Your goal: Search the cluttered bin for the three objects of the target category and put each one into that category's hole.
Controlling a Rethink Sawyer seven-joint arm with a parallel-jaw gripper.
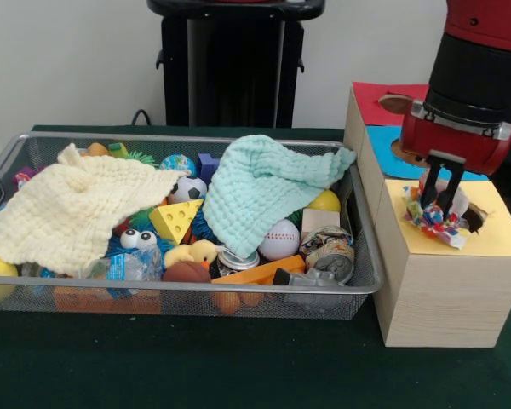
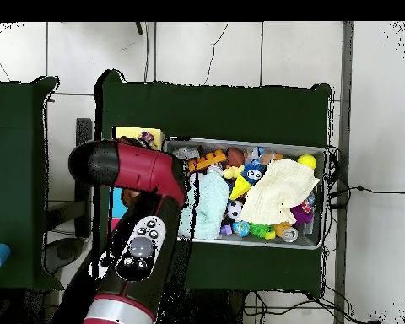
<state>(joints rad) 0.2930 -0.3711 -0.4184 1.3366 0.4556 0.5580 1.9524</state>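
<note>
On the right of the front view, the red and black arm's hand [image 1: 441,201] reaches straight down over the round ragged hole [image 1: 465,215] in the yellow paper top of the largest pale wooden box [image 1: 439,285]. Its dark fingers [image 1: 429,186] are closed on the white cloth with multicoloured dots [image 1: 433,220], which is bunched up at the hole's left edge, partly on the yellow paper.

Left of that box, on the dark green bench [image 1: 196,366], sits the wide shallow silver wire-mesh basket [image 1: 362,281]. A mint-green waffle-knit cloth [image 1: 264,194] lies draped over the clutter in its right half, one corner resting on the far right rim. A cream waffle-knit cloth [image 1: 72,209] is spread over the left half, reaching the near left corner. Between the two cloths show a yellow cheese wedge [image 1: 175,220], a small football [image 1: 187,189] and a fuzzy blue toy with eyes [image 1: 136,241]. A white baseball [image 1: 279,240] lies under the mint cloth's near edge, with a yellow rubber duck [image 1: 192,253] to its left.

Behind the yellow-topped box stand a blue-topped box [image 1: 383,141] and, farther back, a red-topped box [image 1: 375,100].

From overhead the arm [image 2: 138,202] covers the boxes, and the hand is hidden.
</note>
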